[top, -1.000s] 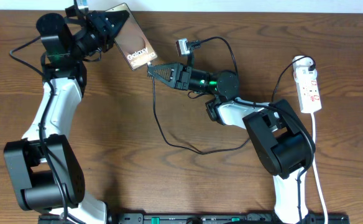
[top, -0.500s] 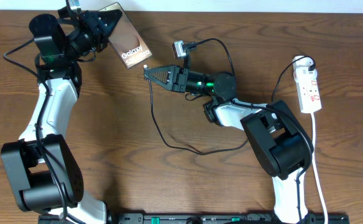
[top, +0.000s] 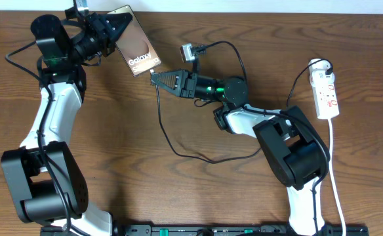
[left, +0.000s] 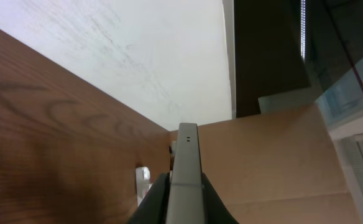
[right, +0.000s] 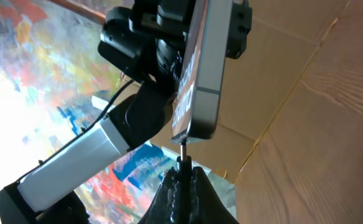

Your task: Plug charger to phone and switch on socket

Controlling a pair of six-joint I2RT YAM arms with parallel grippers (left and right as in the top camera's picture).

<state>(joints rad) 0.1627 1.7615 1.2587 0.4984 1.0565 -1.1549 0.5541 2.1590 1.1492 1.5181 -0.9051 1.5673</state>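
Dark wooden table, cardboard and colour behind it

The table point(top: 178, 190) is dark brown wood with a strong grain, and a pale strip point(top: 277, 5) runs along its far edge. The wrist views show a scuffed white surface point(left: 125, 56), plain brown cardboard panels point(left: 275, 162) with creased seams, and a blurred, many-coloured painting point(right: 26, 50) in bright light.

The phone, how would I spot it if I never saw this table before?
Look at the far left corner of the wooden table, where the left pincer is shut on something flat. That is the phone, a bronze-brown slab with white "Galaxy" lettering. The things next to it are black, like the thin charger cable.
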